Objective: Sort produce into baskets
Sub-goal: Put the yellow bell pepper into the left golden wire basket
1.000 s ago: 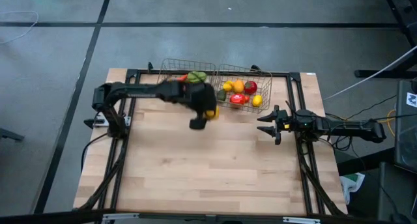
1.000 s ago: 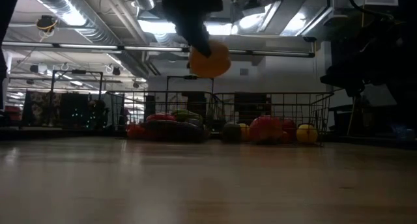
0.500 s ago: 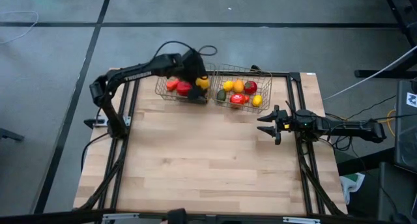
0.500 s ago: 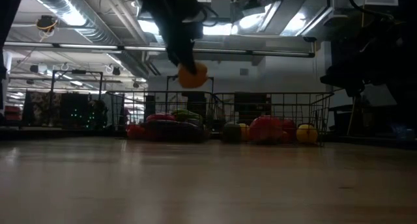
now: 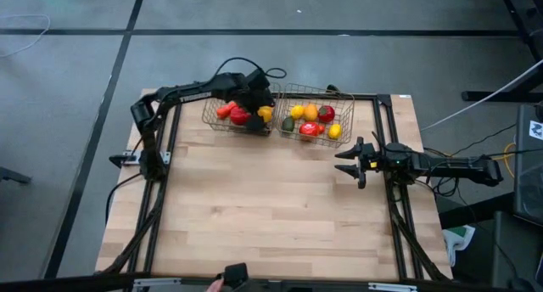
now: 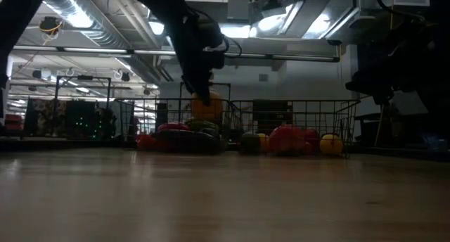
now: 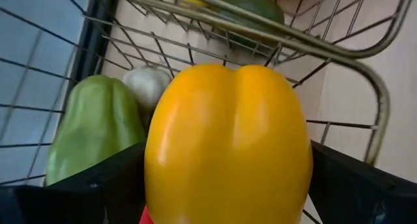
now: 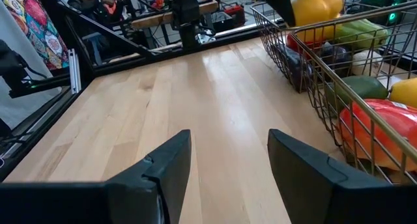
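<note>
From above, your left pincer (image 5: pixel 257 108) hung over the left basket (image 5: pixel 212 119), grasping a yellow pepper (image 5: pixel 265 114). At table level, the pepper (image 6: pixel 206 107) sat just above the produce there. Your left wrist showed it (image 7: pixel 228 146) clamped between both fingers. Your right pincer (image 8: pixel 228 160) waited released beside the right basket (image 8: pixel 306 74).

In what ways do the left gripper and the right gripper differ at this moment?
The left gripper holds a yellow pepper over the left basket; the right gripper holds nothing, its fingers apart. The left gripper is at the table's far edge among the produce, while the right gripper hangs over bare table, beside the right basket. The left arm is stretched out far; the right arm waits near its side. Both are dark, two-fingered grippers.
</note>
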`<action>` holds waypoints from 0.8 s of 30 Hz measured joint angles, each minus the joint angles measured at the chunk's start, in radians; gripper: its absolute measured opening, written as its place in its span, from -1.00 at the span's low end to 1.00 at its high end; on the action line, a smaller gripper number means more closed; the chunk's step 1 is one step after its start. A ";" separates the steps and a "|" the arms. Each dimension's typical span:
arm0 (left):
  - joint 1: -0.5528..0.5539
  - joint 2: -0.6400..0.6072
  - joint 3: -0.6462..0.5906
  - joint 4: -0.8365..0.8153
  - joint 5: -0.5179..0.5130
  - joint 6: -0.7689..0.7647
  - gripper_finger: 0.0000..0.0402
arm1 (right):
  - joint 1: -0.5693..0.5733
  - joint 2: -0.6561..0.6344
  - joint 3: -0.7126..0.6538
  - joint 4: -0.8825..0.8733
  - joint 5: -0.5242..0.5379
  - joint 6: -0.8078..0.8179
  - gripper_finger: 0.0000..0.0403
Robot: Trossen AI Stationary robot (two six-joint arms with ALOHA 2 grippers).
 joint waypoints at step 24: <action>0.015 0.070 -0.001 -0.010 0.027 0.007 0.71 | 0.000 0.000 0.000 0.001 0.000 0.000 0.01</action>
